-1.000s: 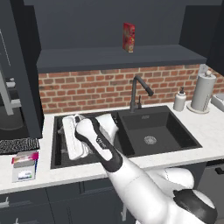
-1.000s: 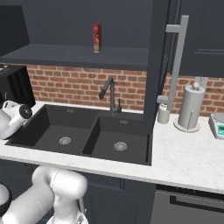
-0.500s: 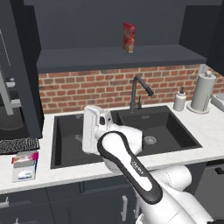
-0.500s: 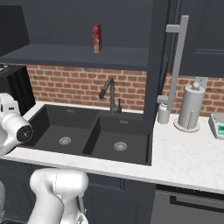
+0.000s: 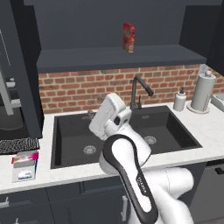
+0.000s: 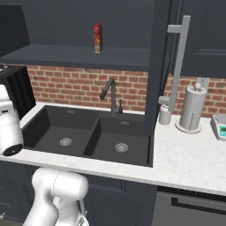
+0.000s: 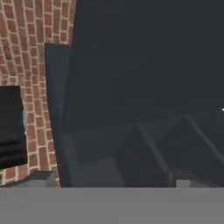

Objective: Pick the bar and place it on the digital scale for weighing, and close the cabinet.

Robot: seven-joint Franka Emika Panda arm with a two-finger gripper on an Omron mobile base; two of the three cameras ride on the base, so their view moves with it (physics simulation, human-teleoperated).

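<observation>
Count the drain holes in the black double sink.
2. One round silver drain sits in the floor of the black double sink's left basin, the other in the right basin. The white arm partly covers the sink in the left base view.

**Three cameras, one sink wall**

Left base view: behind the arm, left side, facing forward and down over the double sink (image 5: 131,131). Right base view: same sink (image 6: 88,137) from the right, reaching farther along the counter (image 6: 185,154). Shared: sink, faucet (image 5: 139,89), brick wall, shelf. Hand view: close, rolled, facing cabinet (image 7: 144,65) panels and brick.
</observation>
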